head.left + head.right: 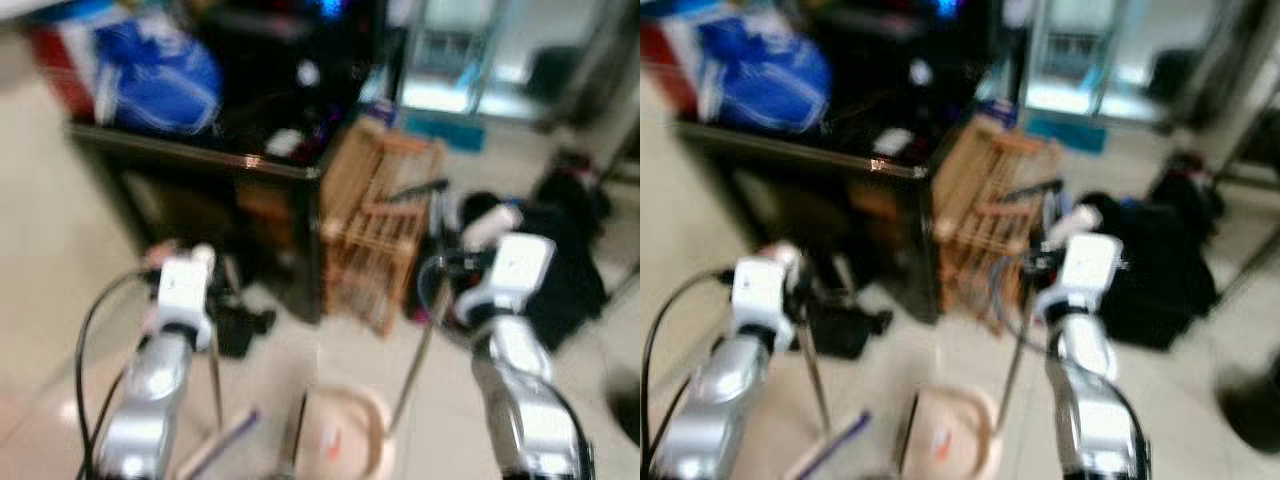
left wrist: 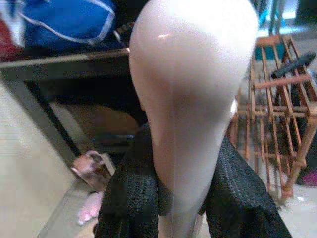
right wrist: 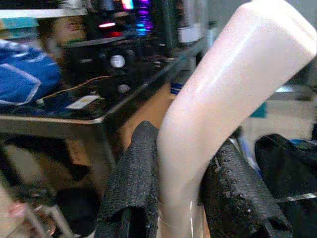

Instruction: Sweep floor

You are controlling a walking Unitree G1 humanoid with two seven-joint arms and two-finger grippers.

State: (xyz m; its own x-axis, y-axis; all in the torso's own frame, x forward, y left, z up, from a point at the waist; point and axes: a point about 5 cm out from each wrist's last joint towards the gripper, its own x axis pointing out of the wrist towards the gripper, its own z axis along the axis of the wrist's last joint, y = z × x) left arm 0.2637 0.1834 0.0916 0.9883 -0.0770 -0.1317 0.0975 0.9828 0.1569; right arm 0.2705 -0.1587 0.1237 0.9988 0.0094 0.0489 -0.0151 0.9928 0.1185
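Left gripper [image 2: 181, 198] clamps broom handle [image 2: 190, 99]; right gripper [image 3: 181, 193] clamps dustpan handle [image 3: 223, 99] — dustpan [image 1: 345, 435] at floor [image 1: 50, 300] ahead. Sweeping unfinished, by judgement — litter beside table [image 1: 200, 150].

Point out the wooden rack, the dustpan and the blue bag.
wooden rack [image 1: 378, 225], left eye view, its slatted side.
dustpan [image 1: 345, 432], left eye view, its pale pan.
blue bag [image 1: 160, 75], left eye view, its front.

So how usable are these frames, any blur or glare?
Left and right eye views: heavy motion blur, with the wooden rack and dustpan smeared. Left wrist view: sharp, small glare spot on the pale handle. Right wrist view: sharp, the other handle brightly lit, dark table dim.
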